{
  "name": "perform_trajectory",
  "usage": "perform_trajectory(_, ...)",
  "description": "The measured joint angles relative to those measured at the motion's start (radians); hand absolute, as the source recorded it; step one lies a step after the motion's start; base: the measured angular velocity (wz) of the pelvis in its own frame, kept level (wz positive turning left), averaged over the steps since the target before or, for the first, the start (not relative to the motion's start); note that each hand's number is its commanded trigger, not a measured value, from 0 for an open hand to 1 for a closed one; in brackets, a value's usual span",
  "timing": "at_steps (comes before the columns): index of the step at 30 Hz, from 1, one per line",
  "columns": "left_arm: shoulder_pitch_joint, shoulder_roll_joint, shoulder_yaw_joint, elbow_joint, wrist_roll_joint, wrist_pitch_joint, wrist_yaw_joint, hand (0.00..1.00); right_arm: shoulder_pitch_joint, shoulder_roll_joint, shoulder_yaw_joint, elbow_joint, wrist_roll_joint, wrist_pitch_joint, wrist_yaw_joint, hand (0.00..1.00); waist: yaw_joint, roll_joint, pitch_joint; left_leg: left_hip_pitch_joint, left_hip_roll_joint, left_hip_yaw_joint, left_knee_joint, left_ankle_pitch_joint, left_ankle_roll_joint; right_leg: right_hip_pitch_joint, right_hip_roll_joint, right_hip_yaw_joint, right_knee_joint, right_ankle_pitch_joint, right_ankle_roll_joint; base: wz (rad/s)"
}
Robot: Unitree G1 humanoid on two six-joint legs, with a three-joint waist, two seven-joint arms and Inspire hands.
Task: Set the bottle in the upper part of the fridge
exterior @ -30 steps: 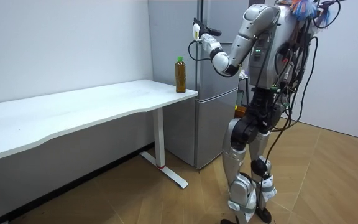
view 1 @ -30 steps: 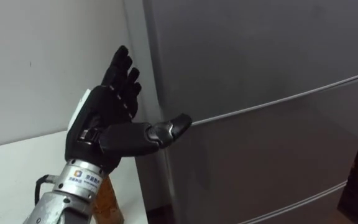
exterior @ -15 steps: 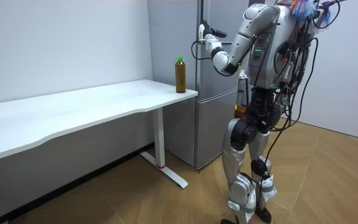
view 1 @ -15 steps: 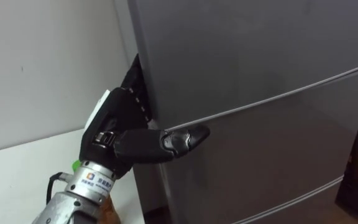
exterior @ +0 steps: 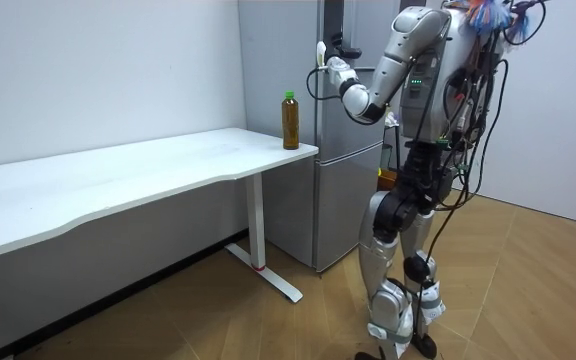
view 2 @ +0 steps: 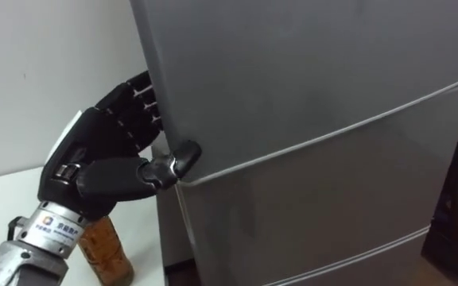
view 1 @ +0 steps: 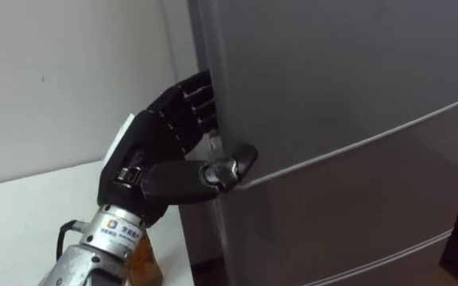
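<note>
A white wall (view 1: 54, 79) backs a white table (exterior: 118, 175) that ends beside a tall grey metal fridge (exterior: 330, 205). The amber plastic bottle with a green cap (exterior: 289, 120) stands untouched on the table's corner nearest the fridge. The robot's black left hand (view 1: 157, 159) curls its fingers (view 1: 189, 99) round the side edge of the grey upper door (view 1: 332, 71), with the thumb on the door's front. The pull should probably follow the door's arc, keeping the fingertips seated so they don't slip.

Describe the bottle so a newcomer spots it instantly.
Find the white table along the wall. At its corner nearest the grey fridge stands the bottle, upright. Amber-brown with a green cap, it stands out against the white top and grey fridge.
</note>
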Motion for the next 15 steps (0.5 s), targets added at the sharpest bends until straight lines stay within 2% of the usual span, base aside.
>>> perform_trajectory(4, 0.0, -0.003, -0.002, 0.007, 0.008, -0.003, 0.002, 0.99, -0.003, 0.0, 0.005, 0.003, 0.005, 0.0, 0.0, 0.0, -0.005, -0.001, -0.0001, -0.002, 0.001, 0.0, 0.008, 0.0, 0.0, 0.0, 0.0, 0.001, 0.001, 0.0, 0.0, 0.0)
perform_trajectory(9, 0.0, -0.003, -0.003, 0.008, 0.012, -0.005, 0.002, 0.82, -0.004, 0.0, 0.006, 0.004, 0.007, 0.0, -0.001, 0.0, -0.003, 0.003, -0.0025, -0.002, 0.001, 0.0, 0.009, 0.0, 0.0, 0.001, 0.001, 0.001, 0.002, 0.0, 0.0, 0.0)
perform_trajectory(11, 0.0, -0.003, -0.004, 0.008, 0.012, -0.006, 0.002, 0.63, -0.004, 0.0, 0.006, 0.004, 0.007, 0.0, -0.001, 0.0, -0.004, 0.004, -0.003, -0.002, 0.001, 0.0, 0.009, 0.0, 0.0, 0.001, 0.001, 0.001, 0.002, 0.0, 0.0, 0.0)
perform_trajectory(12, 0.0, -0.003, -0.004, 0.008, 0.012, -0.006, 0.002, 0.57, -0.004, 0.0, 0.007, 0.004, 0.007, 0.0, -0.001, 0.0, -0.004, 0.003, -0.003, -0.002, 0.001, 0.0, 0.009, 0.0, 0.0, 0.001, 0.001, 0.001, 0.002, 0.0, 0.0, 0.0)
perform_trajectory(13, 0.0, -0.003, -0.004, 0.008, 0.012, -0.007, 0.002, 0.45, -0.004, 0.0, 0.006, 0.004, 0.007, 0.0, -0.001, 0.0, -0.004, 0.003, -0.003, -0.002, 0.001, 0.0, 0.009, 0.0, 0.0, 0.001, 0.001, 0.001, 0.002, 0.0, 0.0, 0.0)
perform_trajectory(14, 0.0, -0.003, -0.004, 0.008, 0.012, -0.007, 0.002, 0.17, -0.004, 0.0, 0.006, 0.004, 0.007, 0.0, -0.001, 0.0, -0.004, 0.004, -0.003, -0.002, 0.001, 0.0, 0.009, 0.0, 0.0, 0.001, 0.001, 0.001, 0.002, 0.0, 0.0, 0.0)
perform_trajectory(15, 0.0, -0.003, -0.005, 0.008, 0.012, -0.007, 0.002, 0.08, -0.004, 0.0, 0.007, 0.004, 0.007, 0.0, -0.001, 0.0, -0.004, 0.003, -0.0029, -0.001, 0.001, 0.0, 0.009, 0.0, 0.0, 0.001, 0.001, 0.002, 0.002, 0.0, 0.0, 0.0)
